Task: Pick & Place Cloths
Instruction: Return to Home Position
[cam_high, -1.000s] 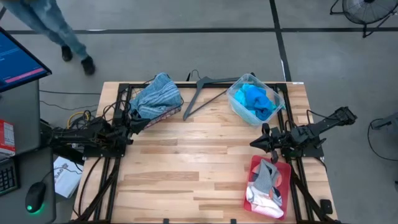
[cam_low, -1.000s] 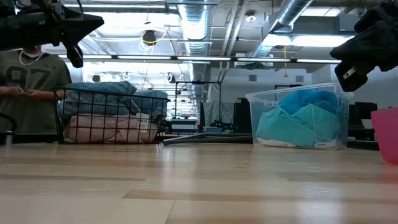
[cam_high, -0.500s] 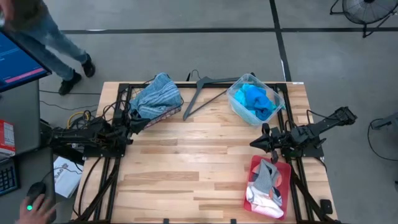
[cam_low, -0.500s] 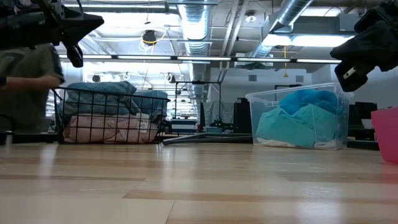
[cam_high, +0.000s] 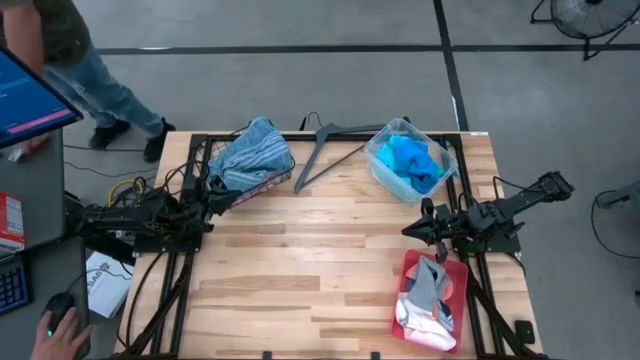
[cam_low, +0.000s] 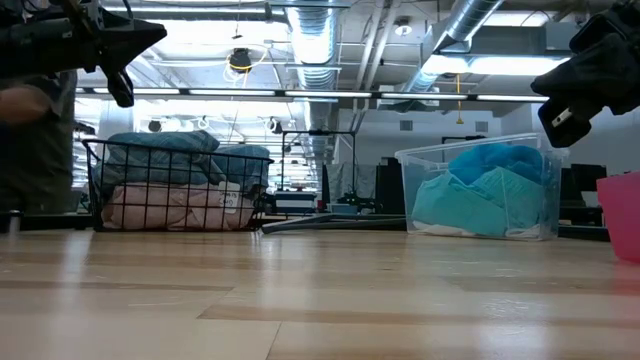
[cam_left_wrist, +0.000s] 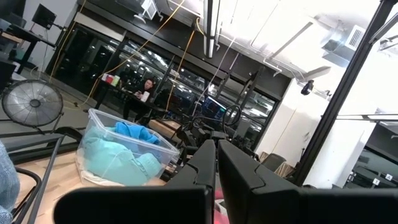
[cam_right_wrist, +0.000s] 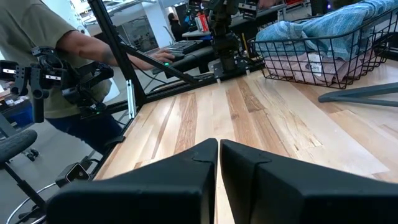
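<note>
Blue-striped and pink cloths lie piled in a black wire basket at the table's far left. Turquoise and bright blue cloths fill a clear plastic bin at the far right. White and grey cloths lie on a red tray at the near right. My left gripper is shut and empty, raised by the basket's near side. My right gripper is shut and empty, raised just beyond the tray's far end.
A grey clothes hanger lies on the table between basket and bin. A person stands beyond the table's far left corner by a monitor; a hand rests on a mouse at the near left.
Both arms have kept still. The person beyond the table's far left corner has stepped toward the monitor, and a hand has come onto the mouse at the near left.
</note>
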